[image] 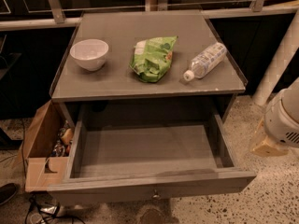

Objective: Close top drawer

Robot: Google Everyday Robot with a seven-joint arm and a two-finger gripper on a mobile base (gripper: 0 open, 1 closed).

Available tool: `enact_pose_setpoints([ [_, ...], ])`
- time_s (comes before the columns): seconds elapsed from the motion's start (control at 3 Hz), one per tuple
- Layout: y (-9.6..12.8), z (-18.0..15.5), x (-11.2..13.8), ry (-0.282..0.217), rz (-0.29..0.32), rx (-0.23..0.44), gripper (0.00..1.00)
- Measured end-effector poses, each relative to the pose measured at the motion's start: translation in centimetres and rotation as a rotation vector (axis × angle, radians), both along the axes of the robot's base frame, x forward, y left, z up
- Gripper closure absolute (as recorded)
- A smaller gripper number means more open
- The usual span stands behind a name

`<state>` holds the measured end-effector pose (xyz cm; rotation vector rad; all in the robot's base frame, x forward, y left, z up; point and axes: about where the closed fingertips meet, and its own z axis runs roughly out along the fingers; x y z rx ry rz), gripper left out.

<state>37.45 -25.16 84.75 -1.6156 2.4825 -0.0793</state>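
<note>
The top drawer (154, 183) of the grey cabinet is pulled far out toward me and its inside (149, 148) is empty. A small round knob (155, 195) sits at the centre of its flat front. My gripper (264, 144) shows as a tan piece under a white rounded arm part (282, 115) at the right edge. It is beside the drawer's right front corner and apart from it. The two lower drawers are hidden under the open one.
On the cabinet top (117, 85) stand a white bowl (89, 53), a green snack bag (153, 57) and a lying water bottle (205, 59). An open cardboard box (44, 148) stands at the left. A white post (280, 59) stands at the right. Cables (42, 209) lie on the floor.
</note>
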Motion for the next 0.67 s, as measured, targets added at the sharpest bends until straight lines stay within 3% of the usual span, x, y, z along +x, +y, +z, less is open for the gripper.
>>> enact_pose_setpoints([
  [0.67,0.5,-1.4,-0.6,0.019,0.001,0.009,1.0],
])
